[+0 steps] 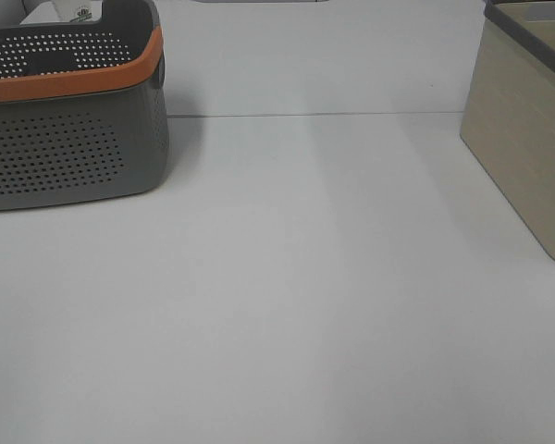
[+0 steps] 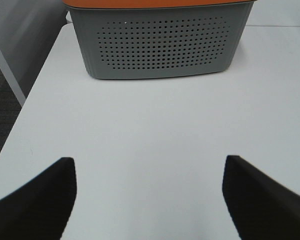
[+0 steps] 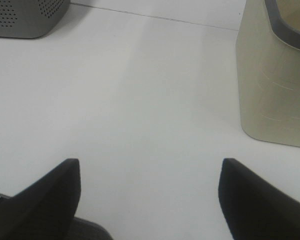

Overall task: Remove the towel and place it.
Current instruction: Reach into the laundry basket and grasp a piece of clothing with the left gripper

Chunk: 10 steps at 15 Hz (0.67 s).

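Note:
The towel is out of view in every frame. A grey perforated basket (image 1: 69, 120) with an orange rim stands at the table's back left; it also shows in the left wrist view (image 2: 160, 42). My left gripper (image 2: 149, 200) is open and empty, above the bare table in front of that basket. My right gripper (image 3: 149, 200) is open and empty, above the bare table near a beige bin (image 3: 275, 80). Neither gripper shows in the exterior high view.
The beige bin (image 1: 527, 139) with a dark rim stands at the table's right edge. A white item (image 1: 65, 11) is behind the grey basket. A seam (image 1: 314, 115) runs across the white table. The table's left edge (image 2: 20, 120) drops to dark floor.

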Each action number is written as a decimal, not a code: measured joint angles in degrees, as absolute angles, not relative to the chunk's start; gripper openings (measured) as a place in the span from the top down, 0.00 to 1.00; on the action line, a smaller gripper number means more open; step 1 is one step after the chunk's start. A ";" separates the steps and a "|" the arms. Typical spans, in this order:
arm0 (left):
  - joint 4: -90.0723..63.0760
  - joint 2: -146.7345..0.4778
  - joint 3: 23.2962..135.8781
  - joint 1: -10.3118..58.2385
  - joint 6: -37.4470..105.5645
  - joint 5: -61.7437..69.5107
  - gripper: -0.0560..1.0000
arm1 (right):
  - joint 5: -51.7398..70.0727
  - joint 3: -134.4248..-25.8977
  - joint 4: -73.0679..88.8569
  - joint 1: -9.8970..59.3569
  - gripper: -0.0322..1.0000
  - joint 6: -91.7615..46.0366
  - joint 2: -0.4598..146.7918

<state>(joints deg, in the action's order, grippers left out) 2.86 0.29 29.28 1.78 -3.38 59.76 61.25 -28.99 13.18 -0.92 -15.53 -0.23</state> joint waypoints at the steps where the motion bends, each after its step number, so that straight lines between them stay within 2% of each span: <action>1: 2.86 0.29 29.28 1.78 -3.38 59.76 0.24 | 61.25 -28.99 13.18 -0.92 0.24 -15.53 -0.23; 10: 2.86 0.29 29.28 1.78 -3.38 59.76 0.24 | 61.25 -28.99 13.18 -0.92 0.24 -15.53 -0.23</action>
